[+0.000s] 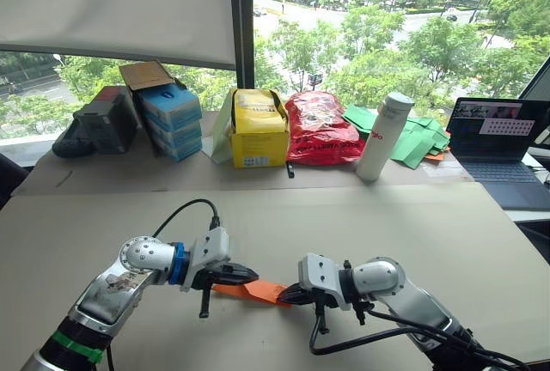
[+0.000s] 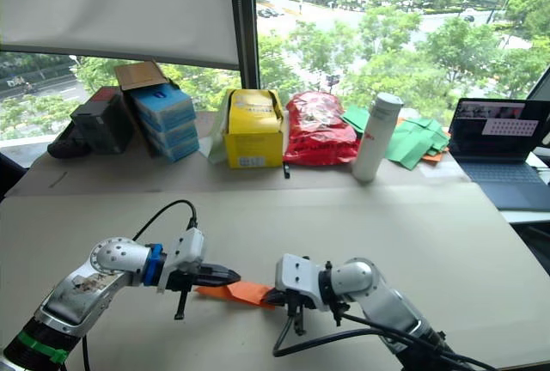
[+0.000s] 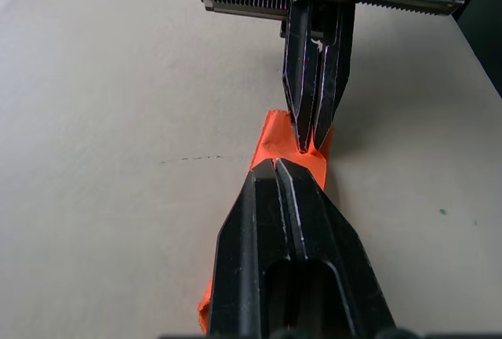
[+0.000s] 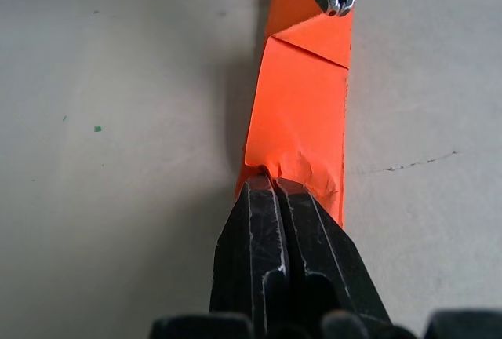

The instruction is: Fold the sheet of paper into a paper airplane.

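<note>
Bright orange sheet of paper [image 1: 254, 290] near the front edge of the desk [image 1: 361, 225], already folded down to a narrow strip with a diagonal crease near one end, stretched between the two claws. Left claw [image 1: 243, 273] closed flat on one end, fingers pressed together with the paper between them. Right claw [image 1: 289, 295] likewise clamped tight on the opposite end, paper puckered and crumpled right at its fingertips [image 4: 271, 190] in the right wrist view.

Likely trouble from here:
- Tearing across the strip, if the two claws pull apart while both remain clamped; thin paper, already stressed at the wrinkled end.
- Extra unwanted creases at the right claw's grip, spoiling the wedge shape, if that claw twists or pushes inward.
- Fold springing open, if either claw releases before the crease is pressed against the desk.
- Skewed fold, if one end lifts higher than the other; strip appears held slightly above or just at the desk surface, hard to tell which.

White bottle [image 1: 383, 136], red bag [image 1: 320, 128], yellow box [image 1: 258, 129] and laptop [image 1: 500, 152] well apart at the back, no risk of a knock.
</note>
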Motion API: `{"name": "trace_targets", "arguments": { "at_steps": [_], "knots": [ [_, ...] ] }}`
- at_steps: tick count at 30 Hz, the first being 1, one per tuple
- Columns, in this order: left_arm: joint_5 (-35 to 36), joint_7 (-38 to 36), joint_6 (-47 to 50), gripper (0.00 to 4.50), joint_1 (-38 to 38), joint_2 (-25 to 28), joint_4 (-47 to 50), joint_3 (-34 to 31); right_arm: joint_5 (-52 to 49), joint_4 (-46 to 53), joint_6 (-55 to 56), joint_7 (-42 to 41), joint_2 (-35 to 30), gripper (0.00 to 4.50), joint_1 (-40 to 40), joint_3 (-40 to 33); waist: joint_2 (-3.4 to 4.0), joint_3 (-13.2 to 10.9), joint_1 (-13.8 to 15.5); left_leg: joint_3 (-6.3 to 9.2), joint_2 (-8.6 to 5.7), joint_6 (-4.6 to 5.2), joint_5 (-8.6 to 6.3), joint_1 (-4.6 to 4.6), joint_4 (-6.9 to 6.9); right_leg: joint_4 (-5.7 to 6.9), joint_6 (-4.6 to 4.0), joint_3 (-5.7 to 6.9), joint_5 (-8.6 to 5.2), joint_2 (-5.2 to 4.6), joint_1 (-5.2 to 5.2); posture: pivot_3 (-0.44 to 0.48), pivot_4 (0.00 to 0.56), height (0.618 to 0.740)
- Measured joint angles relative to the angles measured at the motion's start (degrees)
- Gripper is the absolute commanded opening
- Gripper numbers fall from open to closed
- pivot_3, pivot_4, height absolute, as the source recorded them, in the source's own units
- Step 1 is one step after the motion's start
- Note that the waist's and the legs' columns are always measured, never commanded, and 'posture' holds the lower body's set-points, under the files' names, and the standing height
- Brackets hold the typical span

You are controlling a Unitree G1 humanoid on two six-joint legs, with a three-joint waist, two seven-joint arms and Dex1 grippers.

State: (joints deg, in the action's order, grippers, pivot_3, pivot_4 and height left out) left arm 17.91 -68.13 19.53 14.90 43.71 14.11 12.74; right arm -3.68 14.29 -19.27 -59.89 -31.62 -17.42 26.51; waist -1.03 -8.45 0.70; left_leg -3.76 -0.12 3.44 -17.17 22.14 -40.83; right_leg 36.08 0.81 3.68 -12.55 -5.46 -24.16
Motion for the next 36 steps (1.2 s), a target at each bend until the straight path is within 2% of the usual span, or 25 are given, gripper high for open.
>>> {"name": "trace_targets", "arguments": {
  "at_steps": [7,10,15,21,24,29,36],
  "knots": [
    [-5.3,-0.1,-4.6,0.01,0.0,-0.3,-4.4,3.8,0.0,1.2,-2.7,0.1,0.2,0.01,-0.3,0.2,0.0,0.0,0.0,0.0,0.01,0.1,-0.06,0.02,0.0,0.0,0.0,0.0,0.0,-0.01,-0.03,0.0,0.15,0.74],
    [-6.5,0.0,-6.0,0.01,-0.1,-0.6,-5.3,3.9,-0.1,2.2,-5.2,0.2,0.4,0.86,-0.4,0.2,0.0,0.0,0.0,0.0,0.01,0.12,-0.07,0.02,0.0,0.01,-0.01,0.0,0.0,-0.01,-0.03,0.0,0.15,0.74],
    [-7.4,0.1,-7.6,0.01,-0.1,-1.3,-6.2,3.9,-2.7,5.1,-11.2,0.0,0.4,2.61,-0.4,-0.3,0.0,0.0,0.0,0.01,0.02,0.15,-0.09,0.03,0.0,0.03,-0.02,0.01,0.01,-0.03,-0.05,0.0,0.15,0.74],
    [-7.7,0.4,-8.7,0.01,-0.5,-1.6,-6.5,3.9,-12.1,9.1,-20.8,1.3,3.7,2.61,-7.3,-7.4,0.01,0.0,-0.1,0.06,0.04,0.15,-0.09,0.04,0.02,0.03,-0.03,0.04,0.01,-0.04,-0.09,0.0,0.15,0.74],
    [-7.8,0.6,-8.8,0.01,-0.7,-2.1,-6.6,3.8,-10.9,7.3,-21.7,4.6,6.2,1.81,-9.3,-5.7,0.01,0.0,-0.1,0.04,0.0,0.14,-0.08,0.06,0.02,0.03,-0.03,0.03,0.01,-0.07,-0.09,0.0,0.15,0.74],
    [-7.8,1.0,-9.1,0.01,-0.8,-2.3,-6.6,3.8,-5.8,2.1,-19.3,6.7,5.7,0.04,-9.5,0.6,0.01,0.0,-0.1,0.0,-0.04,0.08,-0.05,0.1,-0.01,0.02,-0.01,0.03,0.02,-0.09,-0.1,0.0,0.15,0.74],
    [-8.0,1.2,-9.4,0.01,-0.8,-2.5,-7.0,3.7,-1.4,-1.7,-15.5,7.1,6.1,0.01,-10.1,5.1,0.01,0.0,-0.1,0.01,-0.01,0.12,-0.07,0.06,0.0,0.06,-0.02,0.03,0.02,-0.03,-0.1,0.0,0.15,0.74]
  ]
}}
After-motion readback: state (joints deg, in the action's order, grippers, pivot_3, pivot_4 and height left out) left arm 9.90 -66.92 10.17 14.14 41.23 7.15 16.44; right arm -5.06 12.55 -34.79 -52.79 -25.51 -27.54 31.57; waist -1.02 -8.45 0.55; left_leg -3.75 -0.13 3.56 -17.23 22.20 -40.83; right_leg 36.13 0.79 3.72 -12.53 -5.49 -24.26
